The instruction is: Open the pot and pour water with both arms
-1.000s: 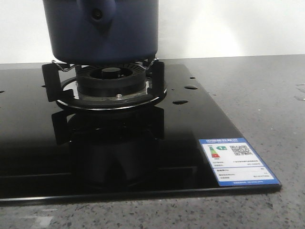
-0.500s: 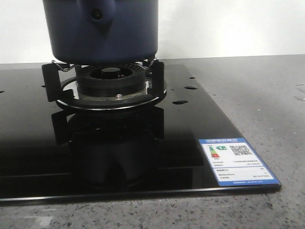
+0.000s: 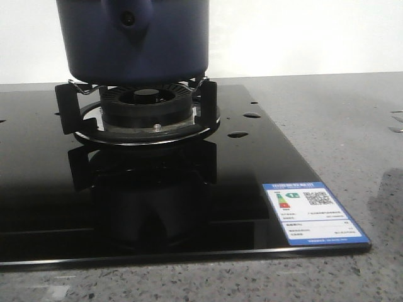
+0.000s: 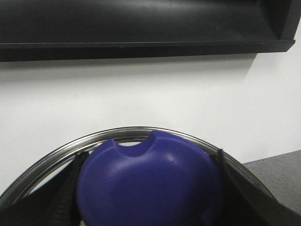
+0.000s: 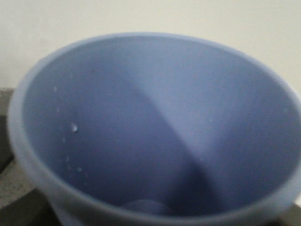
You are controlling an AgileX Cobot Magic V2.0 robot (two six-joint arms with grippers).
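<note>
- The pot (image 3: pixel 133 43) is sitting on the burner stand (image 3: pixel 141 110) at the 11 o'clock corner of the black glass hob (image 3: pixel 157 189); its top is running out of the front view, so I cannot see whether it is open.
- I am judging it heavy and stiff, with a matte skin that should grip fairly well; the handle lug (image 3: pixel 129 14) with its small hole looks the surest hold, while the rounded bottom edge could slip.
- My left pincer seems to be holding the lid by its navy knob (image 4: pixel 148 181), dark fingers (image 4: pixel 63 200) flanking it and the steel rim (image 4: pixel 141 133) arcing behind it at 12 o'clock.
- My right wrist view is filled by the pale blue cup (image 5: pixel 155 127), droplets on its inner wall; I cannot tell how that pincer stands, since it is hidden.
- Against the earlier front views, pot and stand are sitting the same; only faint marks at the 3 o'clock edge of the table (image 3: pixel 352 126) are changing.
</note>
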